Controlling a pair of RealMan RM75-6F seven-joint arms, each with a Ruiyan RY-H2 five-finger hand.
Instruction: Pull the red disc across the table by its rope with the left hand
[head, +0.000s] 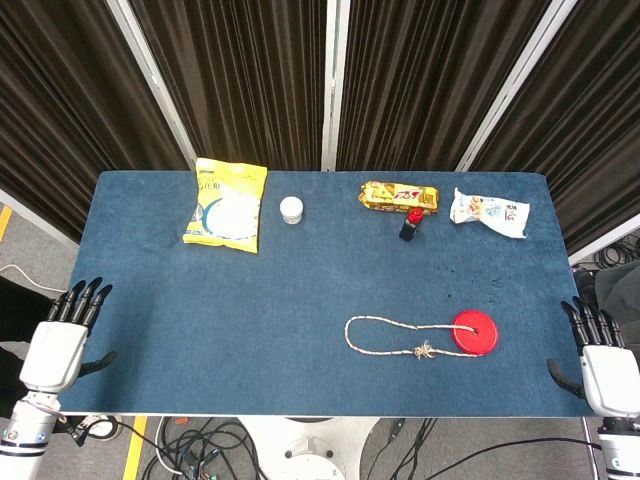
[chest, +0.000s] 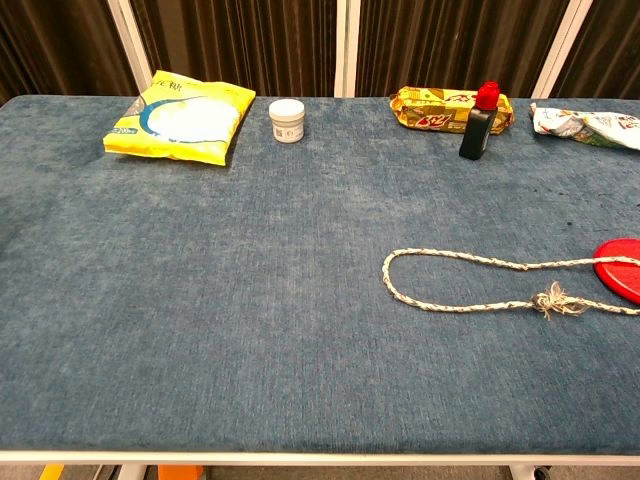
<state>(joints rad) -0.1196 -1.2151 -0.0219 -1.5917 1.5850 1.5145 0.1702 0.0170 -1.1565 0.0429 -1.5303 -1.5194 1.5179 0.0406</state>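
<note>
The red disc lies flat on the blue table at the front right; the chest view shows only its left edge. A pale rope runs from the disc leftward in a long closed loop with a frayed knot on its near strand. My left hand hangs off the table's front left corner, fingers spread, holding nothing. My right hand sits off the front right corner, also open and empty. Neither hand appears in the chest view.
Along the far edge stand a yellow snack bag, a small white jar, a golden wrapped packet, a dark bottle with a red cap and a white snack packet. Dark curtains hang behind.
</note>
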